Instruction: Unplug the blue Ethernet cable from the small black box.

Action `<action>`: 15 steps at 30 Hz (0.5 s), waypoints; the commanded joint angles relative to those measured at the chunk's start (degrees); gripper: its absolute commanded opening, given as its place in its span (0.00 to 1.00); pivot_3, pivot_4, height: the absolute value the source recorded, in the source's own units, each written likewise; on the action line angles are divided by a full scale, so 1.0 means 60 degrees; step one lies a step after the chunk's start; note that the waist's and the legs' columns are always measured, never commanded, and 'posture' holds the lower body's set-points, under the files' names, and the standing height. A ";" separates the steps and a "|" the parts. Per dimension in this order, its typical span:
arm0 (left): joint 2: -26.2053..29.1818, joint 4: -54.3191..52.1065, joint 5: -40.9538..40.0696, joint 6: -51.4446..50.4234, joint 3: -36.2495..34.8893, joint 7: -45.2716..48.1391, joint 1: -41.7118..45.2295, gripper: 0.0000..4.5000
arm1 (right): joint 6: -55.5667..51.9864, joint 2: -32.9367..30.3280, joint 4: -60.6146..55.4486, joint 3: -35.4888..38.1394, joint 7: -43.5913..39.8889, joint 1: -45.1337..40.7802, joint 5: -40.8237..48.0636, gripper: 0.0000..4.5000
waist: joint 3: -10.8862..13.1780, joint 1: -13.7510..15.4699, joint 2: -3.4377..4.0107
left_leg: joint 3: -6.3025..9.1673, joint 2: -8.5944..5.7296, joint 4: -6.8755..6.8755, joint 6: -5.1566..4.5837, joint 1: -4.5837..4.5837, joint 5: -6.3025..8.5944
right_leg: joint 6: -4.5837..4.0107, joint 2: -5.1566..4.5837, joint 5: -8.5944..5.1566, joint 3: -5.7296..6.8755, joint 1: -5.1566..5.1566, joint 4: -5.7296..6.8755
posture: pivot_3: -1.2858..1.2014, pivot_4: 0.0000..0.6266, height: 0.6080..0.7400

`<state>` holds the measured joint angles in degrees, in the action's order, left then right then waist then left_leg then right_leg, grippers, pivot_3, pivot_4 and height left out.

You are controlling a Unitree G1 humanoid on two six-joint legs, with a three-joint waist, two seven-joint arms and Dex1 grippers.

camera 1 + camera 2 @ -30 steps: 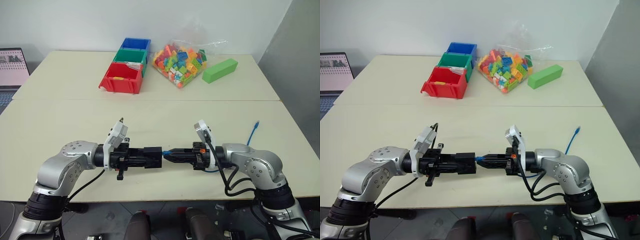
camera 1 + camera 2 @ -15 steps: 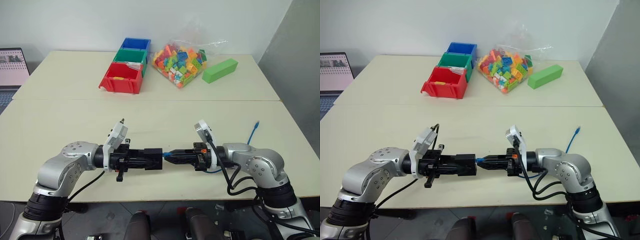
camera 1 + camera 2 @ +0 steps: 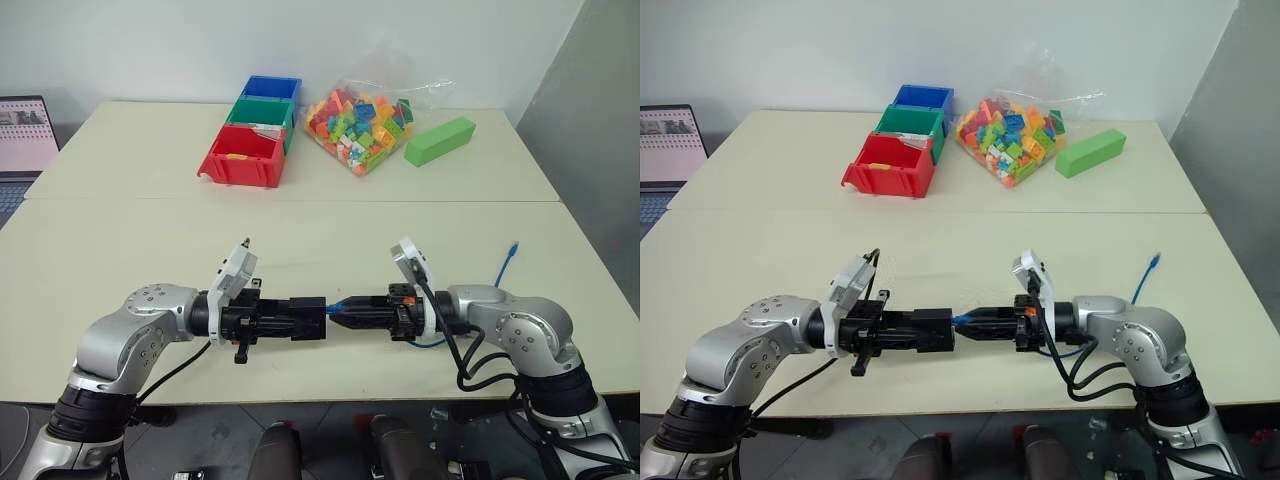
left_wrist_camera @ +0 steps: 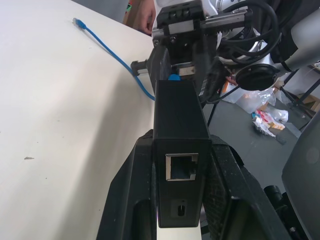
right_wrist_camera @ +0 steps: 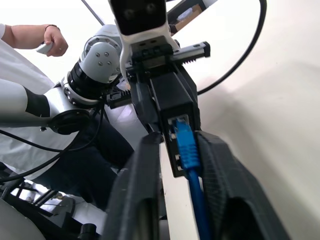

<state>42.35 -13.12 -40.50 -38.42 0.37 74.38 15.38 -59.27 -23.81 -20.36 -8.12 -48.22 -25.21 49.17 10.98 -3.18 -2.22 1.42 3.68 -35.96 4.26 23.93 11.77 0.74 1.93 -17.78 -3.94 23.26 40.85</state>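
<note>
Pinching the small black box [image 3: 308, 317] (unlabelled), left end effector [image 3: 288, 318]; right end effector [image 3: 345, 310] spread around blue Ethernet cable [image 5: 186, 145].

I see my right gripper [image 5: 172, 165] jaws apart either side of the blue Ethernet cable [image 5: 186, 147], its plug at the small black box [image 5: 172, 100].

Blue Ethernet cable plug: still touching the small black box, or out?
Touching. The right wrist view shows the blue Ethernet cable with its plug seated in the port of the small black box, no gap between them.
</note>
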 commanded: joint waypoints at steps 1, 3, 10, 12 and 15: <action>0.0077 -0.0158 -0.0128 -0.0038 0.0014 0.0095 0.0060 0.18 | 0.0065 -0.0071 -0.0646 0.0160 -0.0035 0.0079 0.0377 0.45 | 0.0000 0.0000 0.0000 | -0.0001 0.0000 0.0000 0.0000 0.0000 0.0000 | 0.0000 0.0000 0.0000 0.0000 0.0000 0.0000 | 0.52 0.24 1.00; 0.0095 -0.0146 -0.0157 -0.0074 0.0016 0.0138 0.0079 0.18 | 0.0035 -0.0115 -0.0715 0.0149 -0.0040 0.0161 0.0412 0.45 | 0.0000 0.0000 0.0000 | 0.0000 0.0000 0.0000 0.0000 0.0000 0.0000 | 0.0000 0.0000 0.0000 -0.0001 0.0000 0.0000 | 0.52 0.24 1.00; 0.0051 -0.0106 -0.0239 -0.0262 0.0032 0.0238 0.0207 0.18 | 0.0317 0.0091 -0.0417 0.0095 0.0162 0.0436 0.0181 0.45 | 0.0000 -0.0001 0.0001 | 0.0001 0.0000 0.0000 0.0000 0.0000 0.0000 | 0.0000 0.0000 0.0000 -0.0001 0.0000 -0.0001 | 0.52 0.24 1.00; 0.0051 -0.0073 -0.0231 -0.0293 0.0032 0.0263 0.0275 0.18 | 0.0319 0.0097 -0.0383 0.0114 0.0181 0.0472 0.0198 0.45 | 0.0000 -0.0001 0.0000 | 0.0000 0.0000 0.0000 0.0000 0.0001 0.0000 | 0.0000 0.0000 0.0000 0.0000 0.0000 -0.0001 | 0.52 0.24 1.00; 0.0046 -0.0029 -0.0218 -0.0300 0.0033 0.0294 0.0333 0.18 | 0.0347 0.0123 -0.0295 0.0150 0.0224 0.0491 0.0205 0.45 | 0.0000 -0.0001 0.0000 | 0.0001 0.0000 0.0000 0.0000 0.0001 0.0000 | 0.0000 0.0000 0.0000 0.0000 0.0000 -0.0001 | 0.52 0.24 1.00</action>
<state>42.38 -12.85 -40.57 -40.00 0.84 75.63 16.58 -58.16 -23.45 -21.87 -8.11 -47.13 -22.43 49.69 10.98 -3.18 -2.21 1.42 3.68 -35.96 4.26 23.93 11.77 0.74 1.94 -17.78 -3.94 23.26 40.85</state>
